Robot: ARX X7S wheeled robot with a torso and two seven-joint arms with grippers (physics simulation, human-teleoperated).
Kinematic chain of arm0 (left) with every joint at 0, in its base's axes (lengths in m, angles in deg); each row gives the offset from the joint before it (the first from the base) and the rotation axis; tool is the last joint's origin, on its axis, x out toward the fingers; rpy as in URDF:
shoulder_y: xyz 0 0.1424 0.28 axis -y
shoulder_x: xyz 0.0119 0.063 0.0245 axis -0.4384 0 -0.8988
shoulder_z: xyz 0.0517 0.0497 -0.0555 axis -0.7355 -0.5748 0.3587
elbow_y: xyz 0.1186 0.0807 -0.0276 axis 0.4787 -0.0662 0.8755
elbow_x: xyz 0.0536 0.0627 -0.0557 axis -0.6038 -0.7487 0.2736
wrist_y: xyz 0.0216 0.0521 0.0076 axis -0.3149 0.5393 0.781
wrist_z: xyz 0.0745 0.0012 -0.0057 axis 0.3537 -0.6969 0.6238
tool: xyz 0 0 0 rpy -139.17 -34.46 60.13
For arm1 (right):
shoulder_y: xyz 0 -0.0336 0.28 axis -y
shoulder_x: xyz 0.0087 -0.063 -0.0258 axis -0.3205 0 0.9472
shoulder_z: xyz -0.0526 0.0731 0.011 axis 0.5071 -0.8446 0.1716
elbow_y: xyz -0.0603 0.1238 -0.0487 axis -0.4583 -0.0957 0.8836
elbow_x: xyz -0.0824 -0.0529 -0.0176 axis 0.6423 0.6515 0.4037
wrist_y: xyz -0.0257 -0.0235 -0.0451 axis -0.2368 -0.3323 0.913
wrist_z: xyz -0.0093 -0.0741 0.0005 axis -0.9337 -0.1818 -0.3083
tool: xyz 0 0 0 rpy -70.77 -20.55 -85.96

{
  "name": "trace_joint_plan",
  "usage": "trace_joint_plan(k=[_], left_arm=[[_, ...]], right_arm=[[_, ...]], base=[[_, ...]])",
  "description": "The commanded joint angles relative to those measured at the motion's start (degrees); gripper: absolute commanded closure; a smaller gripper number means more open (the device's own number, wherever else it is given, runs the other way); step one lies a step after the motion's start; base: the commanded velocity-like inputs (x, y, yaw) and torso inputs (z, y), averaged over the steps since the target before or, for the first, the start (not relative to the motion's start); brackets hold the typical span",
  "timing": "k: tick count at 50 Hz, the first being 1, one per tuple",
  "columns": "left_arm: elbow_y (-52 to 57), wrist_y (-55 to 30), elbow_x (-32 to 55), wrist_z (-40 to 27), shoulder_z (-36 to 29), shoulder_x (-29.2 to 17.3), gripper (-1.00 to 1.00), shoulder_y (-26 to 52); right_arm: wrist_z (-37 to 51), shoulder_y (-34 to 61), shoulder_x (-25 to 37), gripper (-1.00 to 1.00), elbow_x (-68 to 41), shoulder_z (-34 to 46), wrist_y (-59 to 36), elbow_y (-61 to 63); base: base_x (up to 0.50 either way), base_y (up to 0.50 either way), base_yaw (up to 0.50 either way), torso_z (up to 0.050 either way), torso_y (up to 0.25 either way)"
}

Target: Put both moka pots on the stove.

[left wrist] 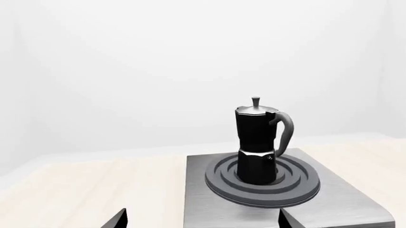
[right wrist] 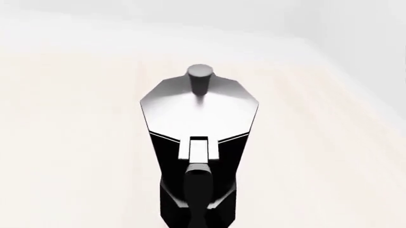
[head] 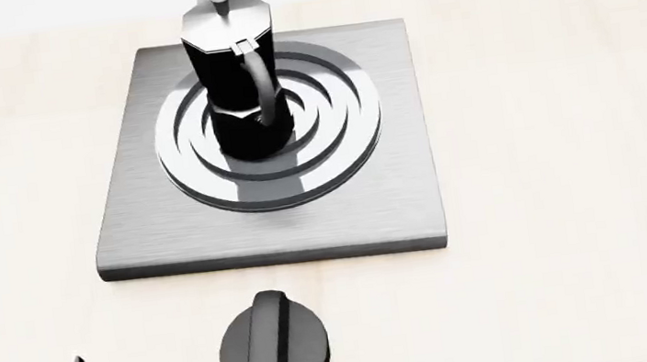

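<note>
Simulated kitchen mock-up — bare, not a lived-in home. Pale wood-grain table (head: pixel 563 115) carries a brushed-grey stove (head: pixel 399 190) plate with a ringed burner, a black round knob (head: pixel 274 346) just in front of it, and a moka pot (head: pixel 233 72) upright on the rings. Backdrop is blank white wall (left wrist: pixel 127 61) — flat lighting, clean renders.
</note>
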Motion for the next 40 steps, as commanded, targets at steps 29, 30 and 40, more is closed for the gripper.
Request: trace_joint_plan(k=[29,30,40], left_arm=[[0.05,0.31,0.67,-0.41,0.37,-0.55,-1.00,-0.06],[0.01,0.38,0.69,-0.42,0.39,-0.55,-1.00,-0.08],[-0.04,0.25,0.69,-0.43,0.12,-0.56,-1.00,0.01]], right_arm=[[-10.46,4.00,-3.42,1.00,-3.45,-2.36,7.42,11.10],[-10.72,4.18,-3.54,1.00,-3.53,-2.32,7.34,10.84],[-12.21,6.71,-5.18,1.00,-2.23,-0.40,6.68,9.32]], base=[[0.00,0.00,0.00,0.000,0.000],[0.00,0.00,0.00,0.000,0.000],[0.00,0.00,0.00,0.000,0.000]])
